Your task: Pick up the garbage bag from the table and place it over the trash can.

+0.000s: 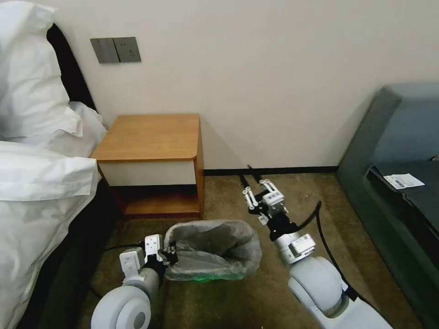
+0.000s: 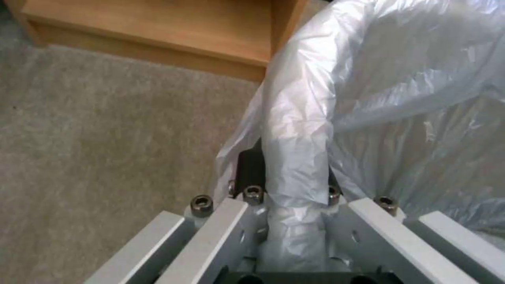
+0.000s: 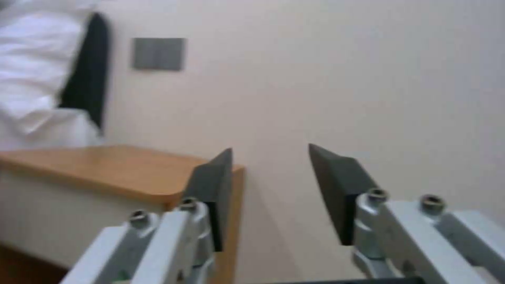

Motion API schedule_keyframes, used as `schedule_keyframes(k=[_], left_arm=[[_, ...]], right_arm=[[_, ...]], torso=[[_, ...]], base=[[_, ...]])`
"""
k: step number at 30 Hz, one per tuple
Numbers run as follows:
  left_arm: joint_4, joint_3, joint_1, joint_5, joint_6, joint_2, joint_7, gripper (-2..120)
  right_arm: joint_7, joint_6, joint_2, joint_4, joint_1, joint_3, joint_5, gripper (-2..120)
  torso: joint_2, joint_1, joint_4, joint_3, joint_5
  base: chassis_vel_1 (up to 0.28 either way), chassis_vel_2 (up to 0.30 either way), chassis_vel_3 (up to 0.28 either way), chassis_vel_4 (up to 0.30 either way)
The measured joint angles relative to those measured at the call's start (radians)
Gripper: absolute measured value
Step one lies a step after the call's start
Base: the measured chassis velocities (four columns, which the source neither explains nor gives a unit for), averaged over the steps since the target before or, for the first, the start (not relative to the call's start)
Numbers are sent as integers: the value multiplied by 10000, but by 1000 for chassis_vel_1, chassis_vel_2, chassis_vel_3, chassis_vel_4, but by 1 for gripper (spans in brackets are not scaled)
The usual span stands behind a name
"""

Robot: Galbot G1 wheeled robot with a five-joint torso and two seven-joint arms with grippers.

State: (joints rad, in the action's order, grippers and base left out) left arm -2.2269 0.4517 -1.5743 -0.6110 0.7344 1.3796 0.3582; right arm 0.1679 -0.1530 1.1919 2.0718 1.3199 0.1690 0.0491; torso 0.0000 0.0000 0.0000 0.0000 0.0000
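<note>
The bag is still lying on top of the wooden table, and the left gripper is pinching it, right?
Not quite. The garbage bag is not on the table; it is draped over the trash can on the carpet, as the head view shows. The rest holds: the left gripper is pinching a fold of the bag, seen in the left wrist view.

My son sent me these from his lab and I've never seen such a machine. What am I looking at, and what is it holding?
It is a wheeled robot with two arms. The wide picture comes from a camera on its head; the other two come from cameras on its wrists. On the carpet before the wooden table stands a trash can with a grey garbage bag draped over it. The left hand is shut on a fold of the bag's edge, seen close up in the left wrist picture. The right hand hangs open and empty beside the table.
</note>
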Motion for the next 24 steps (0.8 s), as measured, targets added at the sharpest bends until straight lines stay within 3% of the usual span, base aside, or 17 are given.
schedule_keyframes(k=[4, 14, 24], left_arm=[[425, 32, 233, -7, 52, 16, -240, 3], [1306, -51, 569, -89, 51, 52, -408, 3], [1666, -193, 723, 11, -223, -67, -527, 3]], right_arm=[[0, -219, 295, -138, 294, 233, -48, 60], [-236, -479, 576, -553, 578, -407, -773, 96], [-219, -511, 744, -715, 579, -945, -1005, 100]], torso=[[0, 0, 0, 0, -1], [0, 0, 0, 0, -1], [0, 0, 1, 0, 0]], base=[[0, 0, 0, 0], [0, 0, 0, 0], [0, 0, 0, 0]])
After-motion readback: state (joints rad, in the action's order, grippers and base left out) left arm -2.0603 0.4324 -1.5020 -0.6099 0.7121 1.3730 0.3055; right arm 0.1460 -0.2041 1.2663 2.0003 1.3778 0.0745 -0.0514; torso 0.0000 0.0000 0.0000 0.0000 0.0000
